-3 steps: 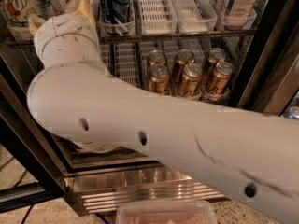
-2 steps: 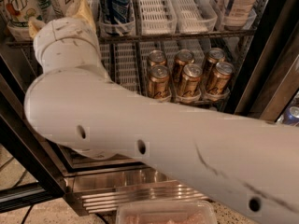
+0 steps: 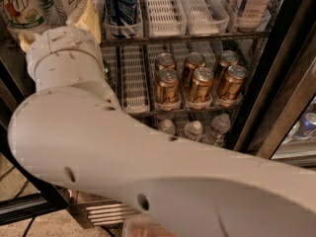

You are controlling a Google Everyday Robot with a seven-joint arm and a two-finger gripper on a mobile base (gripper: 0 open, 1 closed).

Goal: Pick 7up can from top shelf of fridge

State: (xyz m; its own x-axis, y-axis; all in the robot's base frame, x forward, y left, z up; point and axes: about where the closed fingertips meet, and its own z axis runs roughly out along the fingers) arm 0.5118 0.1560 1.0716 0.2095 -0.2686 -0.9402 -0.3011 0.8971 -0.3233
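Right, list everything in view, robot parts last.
7up cans: at least three, white and green, top shelf, far left.
Pepsi can: one, blue, top shelf.
plastic lanes: several, white, top shelf, middle.
pale containers: count unclear, top shelf, far right.
gold cans: six, gold, rack below.
water bottles: three, clear, under the gold cans.
fridge: one, dark door frame at right.
arm: one, white, across the foreground.
gripper: one, tan, upper left beside a 7up can.

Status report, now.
Gripper up at top shelf, left end. 7up can upright, just left of it. Arm hides any contact. Pepsi can clear to the right.
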